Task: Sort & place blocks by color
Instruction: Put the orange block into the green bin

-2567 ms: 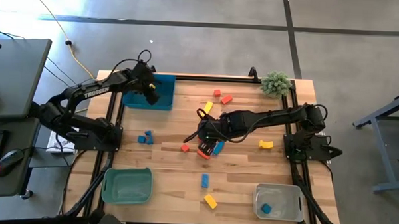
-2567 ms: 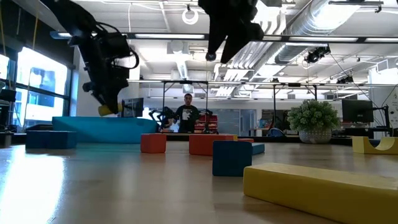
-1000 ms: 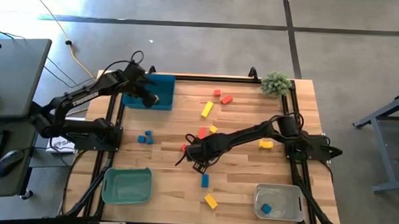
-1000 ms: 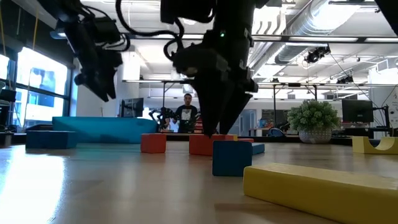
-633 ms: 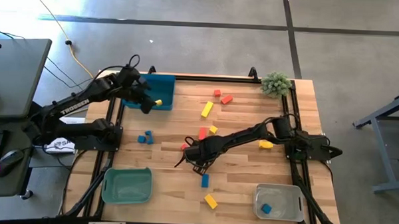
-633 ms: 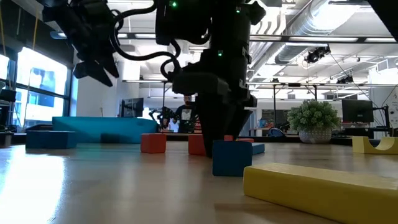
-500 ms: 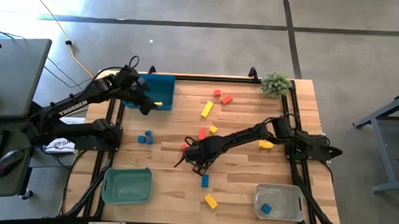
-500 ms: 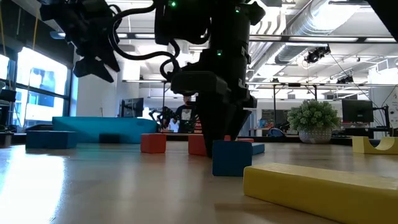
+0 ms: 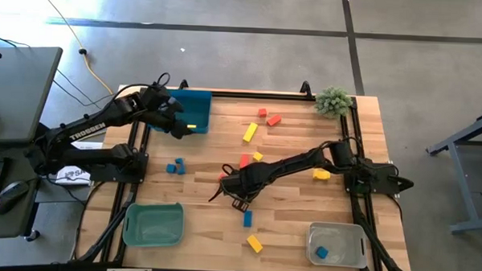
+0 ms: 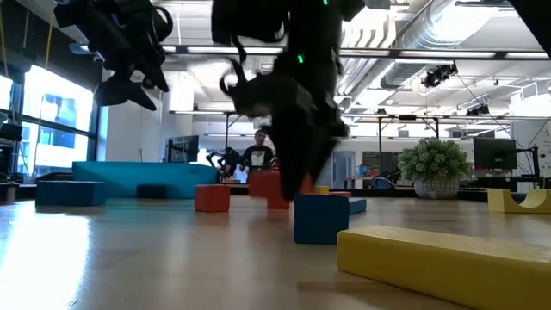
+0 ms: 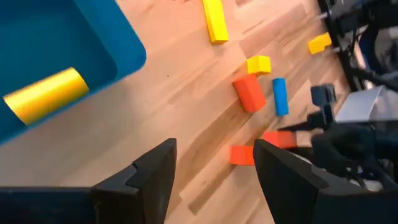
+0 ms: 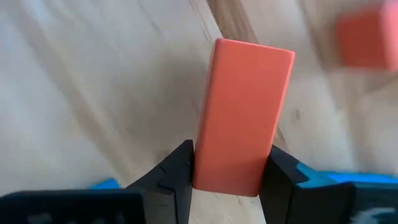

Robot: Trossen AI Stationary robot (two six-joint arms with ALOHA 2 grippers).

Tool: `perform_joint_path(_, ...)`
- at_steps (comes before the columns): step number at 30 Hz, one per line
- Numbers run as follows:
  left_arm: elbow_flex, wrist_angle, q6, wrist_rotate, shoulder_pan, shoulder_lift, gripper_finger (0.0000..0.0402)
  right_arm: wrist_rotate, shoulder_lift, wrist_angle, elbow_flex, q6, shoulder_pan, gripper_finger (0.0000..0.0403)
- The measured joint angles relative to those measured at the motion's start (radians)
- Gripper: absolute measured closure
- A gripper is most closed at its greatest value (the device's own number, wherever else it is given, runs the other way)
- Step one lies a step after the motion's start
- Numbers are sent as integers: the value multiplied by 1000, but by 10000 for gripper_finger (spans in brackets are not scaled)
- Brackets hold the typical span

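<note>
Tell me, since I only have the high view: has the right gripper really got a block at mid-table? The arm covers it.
Observer: Yes. In the right wrist view the right gripper is shut on a red-orange bar, with one finger on each long side.
Operator: And the other arm, is it holding anything?
Observer: No. The left wrist view shows the left gripper open, with nothing held between its fingers.
Operator: What is that yellow speck near it?
Observer: A yellow block with a rounded side, lying inside the blue tray.
</note>
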Motion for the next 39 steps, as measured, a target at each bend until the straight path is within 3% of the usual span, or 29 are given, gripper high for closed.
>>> perform_joint_path(12, 0, 51, -215, 56, -64, 0, 199, 242, -7, -73, 232, -336, -13, 287)
perform_joint_path(26, 0, 260, -407, 44, -178, 1, 202, 321, -7, -20, 271, -578, -72, 287)
perform_joint_path(32, 0, 269, -428, -26, -204, 1, 202, 338, -13, 56, 271, -631, -75, 287)
perform_joint_path(39, 0, 267, -446, -36, -227, 16, 202, 359, -16, 89, 289, -629, -100, 287)
